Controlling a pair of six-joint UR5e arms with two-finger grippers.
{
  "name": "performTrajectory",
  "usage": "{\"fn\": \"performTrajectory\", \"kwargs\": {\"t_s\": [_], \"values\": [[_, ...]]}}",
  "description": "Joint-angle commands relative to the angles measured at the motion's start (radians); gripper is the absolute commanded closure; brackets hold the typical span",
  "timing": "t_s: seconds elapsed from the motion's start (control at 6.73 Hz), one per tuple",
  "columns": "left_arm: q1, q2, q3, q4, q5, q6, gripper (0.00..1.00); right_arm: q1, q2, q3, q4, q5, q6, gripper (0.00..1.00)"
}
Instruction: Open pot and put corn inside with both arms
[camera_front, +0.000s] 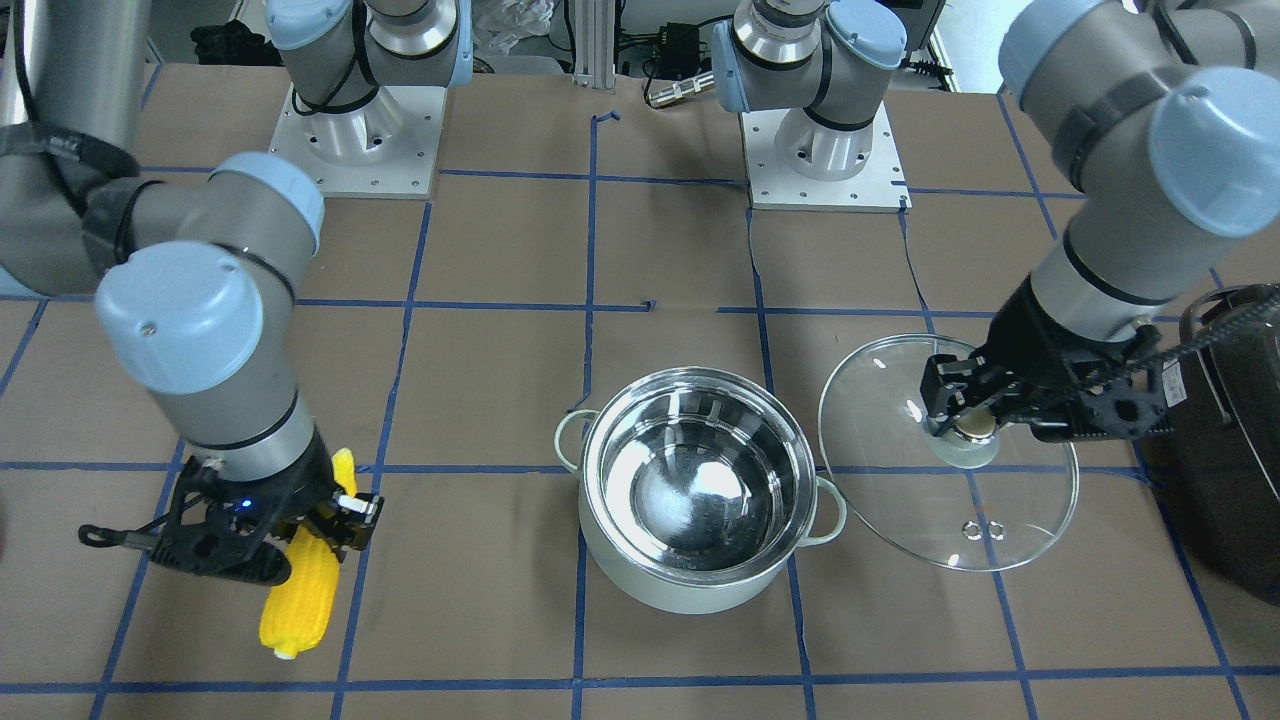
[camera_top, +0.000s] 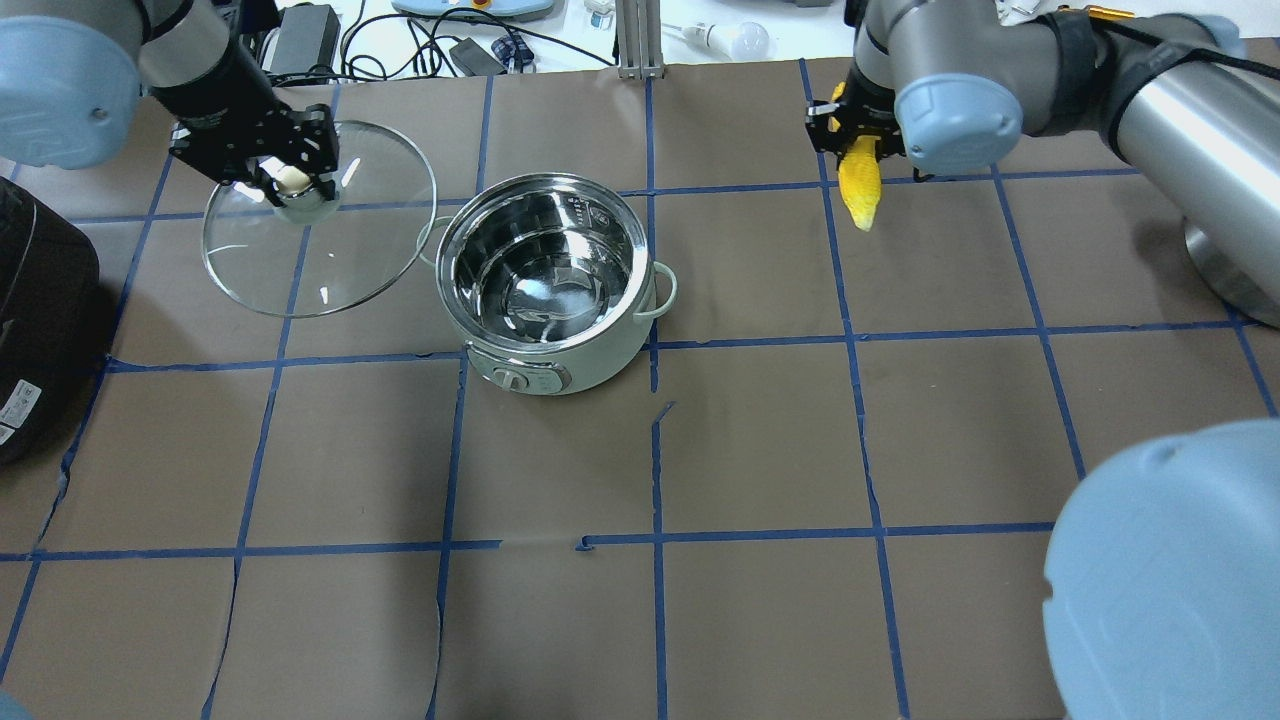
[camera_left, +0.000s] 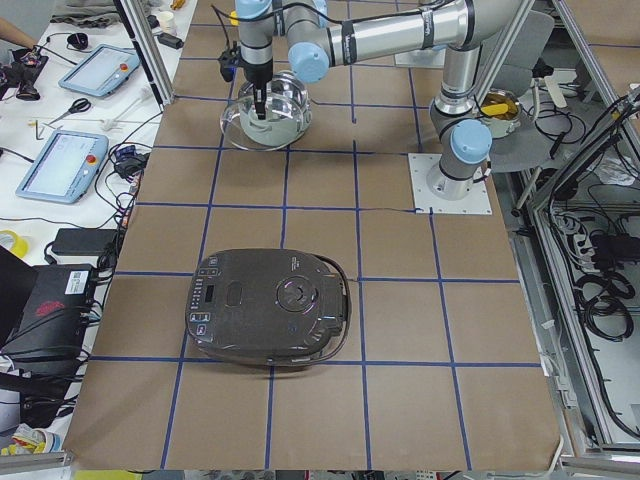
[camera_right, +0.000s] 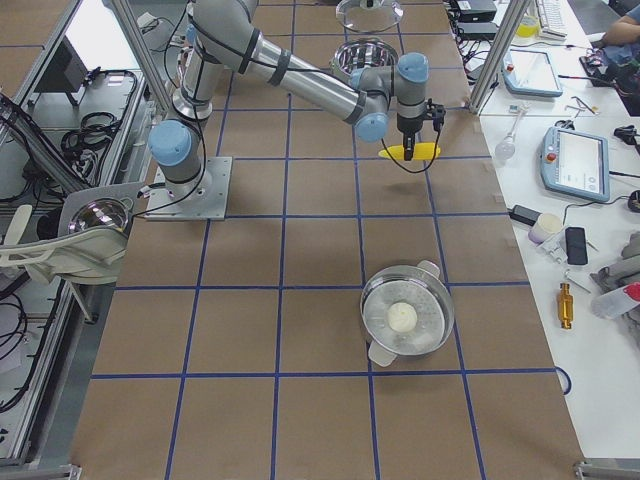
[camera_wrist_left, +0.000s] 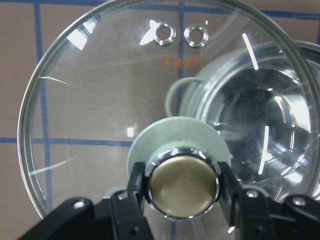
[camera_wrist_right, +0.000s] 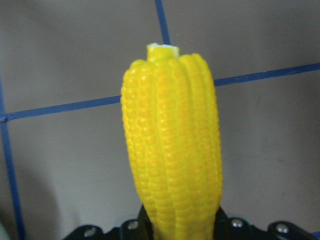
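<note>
The mint-green pot (camera_front: 690, 590) stands open in the middle of the table, its steel inside empty; it also shows in the overhead view (camera_top: 580, 365). My left gripper (camera_front: 965, 420) is shut on the brass knob (camera_wrist_left: 182, 187) of the glass lid (camera_front: 900, 510) and holds the lid off the pot, beside it on my left (camera_top: 300, 260). My right gripper (camera_front: 325, 520) is shut on the yellow corn (camera_front: 300, 590), held clear of the table well to the pot's right (camera_top: 860, 185). The corn fills the right wrist view (camera_wrist_right: 172, 150).
A large black appliance (camera_top: 40, 320) sits at the table's left end, close to the held lid. A steel steamer pot with a white bun (camera_right: 405, 318) stands near the table's right end. Blue tape lines grid the brown table cover.
</note>
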Motion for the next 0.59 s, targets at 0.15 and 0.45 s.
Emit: {"fn": "performTrajectory", "kwargs": {"t_s": [0.15, 0.45], "values": [[0.182, -0.035, -0.176, 0.219, -0.004, 0.220, 0.88, 0.266, 0.031, -0.200, 0.181, -0.022, 0.189, 1.00], [0.239, -0.087, -0.254, 0.326, -0.006, 0.292, 0.89, 0.379, 0.162, -0.311, 0.178, -0.022, 0.269, 1.00]]}}
